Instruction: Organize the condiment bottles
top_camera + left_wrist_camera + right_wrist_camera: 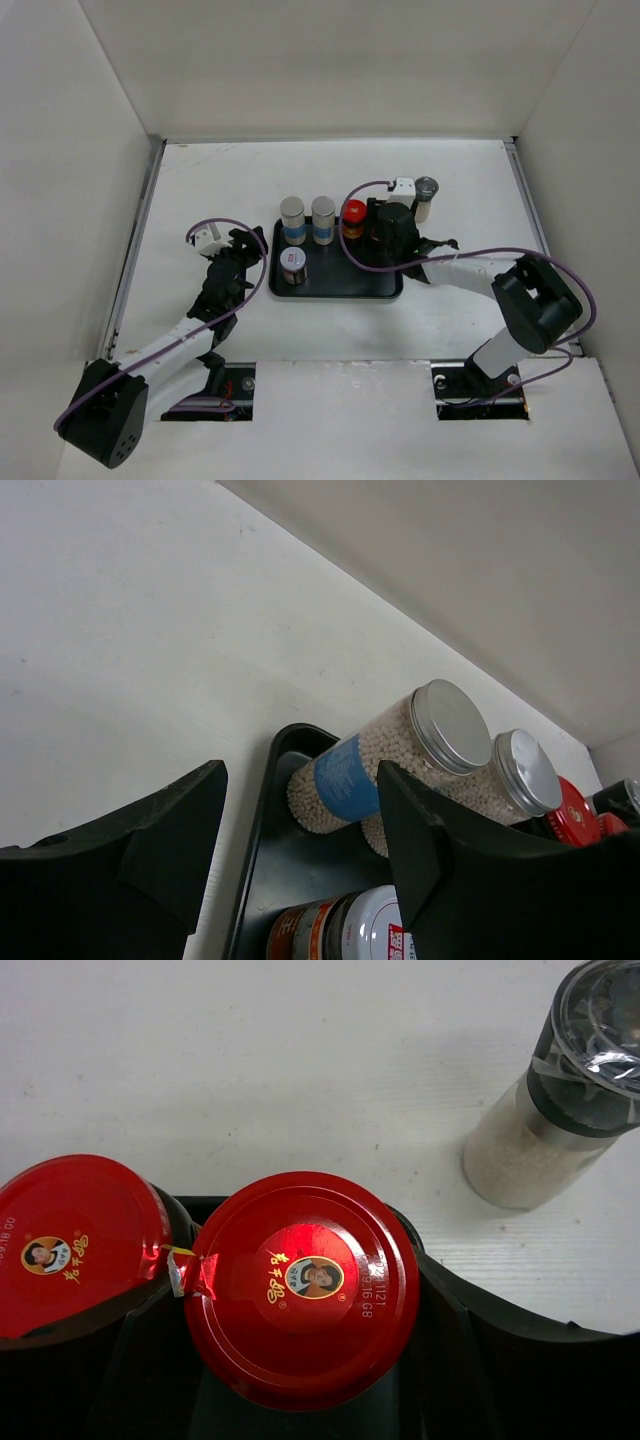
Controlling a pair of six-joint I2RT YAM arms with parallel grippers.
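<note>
Right pincer, place: my right pincer (381,231) sits over the upper right corner of the black tray (340,288), just right of centre in the top view.
Jar inside it: the middle red-lidded jar (305,1285) fills the centre of my right wrist view, directly between my two fingers (470,1345), which flank it closely on both sides.
Right pincer, grip: spread about as wide as the jar. The broad lid hides where my pads would meet the glass, so I cannot tell whether I am pinching it or only standing around it.
Neighbour: the other red-lidded jar (75,1235) is at the left edge of that view, just beside the middle one. Their lids nearly meet, with a foil tab between them.
Off the tray: the silvery-lidded jar (555,1090) stands upright on the white table (220,190) in the upper right of the wrist view. It holds pale grains and has a dark band under its cap.
Writing: each red lid carries gold characters and a small portrait. A faint printed code runs along the middle lid's rim, too small for me to read surely.
Left pincer: my left pincer (250,250) is beside the tray's left edge, fingers spread wide, holding nothing.
Ahead of it: the left blue-banded jar (385,755) and the right blue-banded jar (505,780) stand side by side on the tray, right of centre in my left wrist view. Both hold white pellets, and I cannot read their blue labels.
Bottom of that view: the white-topped jar (375,930) has a red mark on its top and is partly behind my right finger.
</note>
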